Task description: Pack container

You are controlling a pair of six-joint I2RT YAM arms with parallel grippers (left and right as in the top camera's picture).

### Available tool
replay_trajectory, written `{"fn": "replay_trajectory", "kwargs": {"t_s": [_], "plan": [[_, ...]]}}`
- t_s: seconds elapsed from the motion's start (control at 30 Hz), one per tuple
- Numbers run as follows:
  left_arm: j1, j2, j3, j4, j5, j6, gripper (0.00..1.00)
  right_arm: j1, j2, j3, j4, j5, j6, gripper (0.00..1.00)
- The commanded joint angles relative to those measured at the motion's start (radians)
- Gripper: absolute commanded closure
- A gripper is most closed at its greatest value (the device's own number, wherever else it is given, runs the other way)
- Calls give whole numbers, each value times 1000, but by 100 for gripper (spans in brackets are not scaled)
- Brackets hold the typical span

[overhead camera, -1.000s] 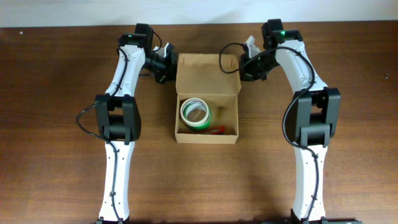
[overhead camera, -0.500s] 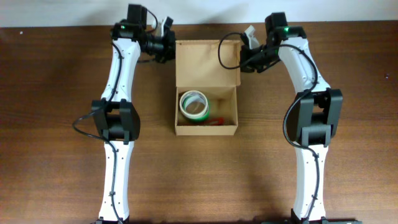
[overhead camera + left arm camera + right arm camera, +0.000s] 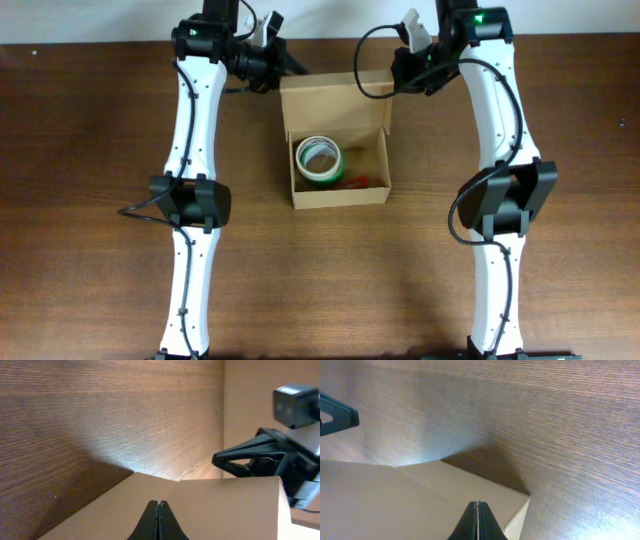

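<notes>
The container [image 3: 340, 197] is a tan cardboard box in the middle of the table, open, with its flap lid [image 3: 335, 100] raised at the back. Inside lie a white and green tape roll [image 3: 320, 160] and a small red thing [image 3: 355, 182]. My left gripper [image 3: 287, 70] is shut at the flap's back left corner. My right gripper [image 3: 397, 74] is shut at its back right corner. In the left wrist view the shut fingertips [image 3: 158, 505] rest against the flap's face [image 3: 225, 505]. The right wrist view shows the same: shut tips [image 3: 478, 505] against the flap [image 3: 395, 500].
The brown wooden table [image 3: 90, 150] runs to a pale wall at the back. The right gripper's dark fingers [image 3: 240, 457] show across the flap in the left wrist view. The left gripper's tip [image 3: 335, 417] shows in the right wrist view.
Both grippers have moved toward the back of the table behind the flap. The flap has tipped up from lying back, and the box has slid a little toward the back.
</notes>
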Motion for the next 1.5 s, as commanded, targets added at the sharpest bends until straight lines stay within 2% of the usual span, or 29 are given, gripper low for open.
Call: {"fn": "replay_trajectory", "kwargs": {"t_s": [0.0,0.33,0.6,0.77,0.87,0.97,1.03,1.17,1.3,1.47], "plan": [[-15,-32,19,-52,-66,70,98,44,-51,67,-38,87,-32,96],[-55,-149,19,-229,-298,142,98,132,-116,111,-149,315,-53,96],[-86,-289,18,-248,-448,142,99,212,-230,110,-246,491,-49,96],[-109,-434,17,-248,-611,162,99,224,-365,74,-257,567,-30,96],[-122,-563,15,-248,-731,179,99,224,-503,6,-249,595,-15,96],[-126,-672,6,-248,-824,195,98,224,-670,-144,-214,634,-11,96],[-126,-768,-35,-248,-890,195,98,224,-829,-335,-161,680,-11,96],[-126,-903,-185,-248,-922,211,98,224,-1025,-647,-76,719,20,96],[-127,-961,-423,-248,-921,227,98,224,-1043,-875,-29,682,97,96],[-143,-958,-760,-161,-908,239,98,224,-979,-1073,224,477,129,96]]}}
